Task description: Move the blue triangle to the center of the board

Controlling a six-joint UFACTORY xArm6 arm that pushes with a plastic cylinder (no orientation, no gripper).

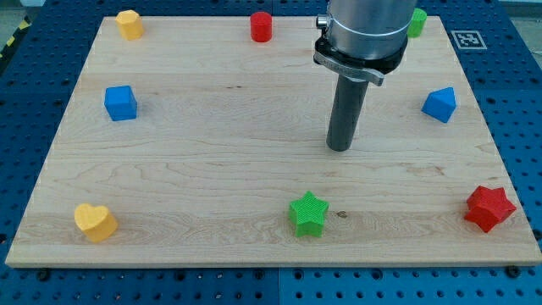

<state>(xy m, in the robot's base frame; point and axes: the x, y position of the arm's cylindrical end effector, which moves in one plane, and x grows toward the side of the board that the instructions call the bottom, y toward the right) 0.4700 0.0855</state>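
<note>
Closest to the camera, along the view's bottom edge of the wooden worktop [212, 169], sit three blocks well apart: a yellow heart [95, 221] at the bottom left, a green star [308, 213] just right of the middle, and a red star [489, 207] at the bottom right corner.

Above the green star, and clear of it, my tip [340, 147] rests on the bare wood a little right of the board's middle. It touches no block. This arm carries no jaws, only the straight dark rod hanging from its grey collar, so nothing is being pinched.

To the view's right of my tip, near the right edge and well apart from it, lies the blue triangle [439, 104]. Its counterpart on the far left side is a blue cube [120, 102].

Along the view's top edge stand a second yellow block [129, 24] at the left corner, whose shape is hard to make out, a red cylinder [261, 27] near the middle, and a green block [417, 22] partly hidden behind the arm's collar
</note>
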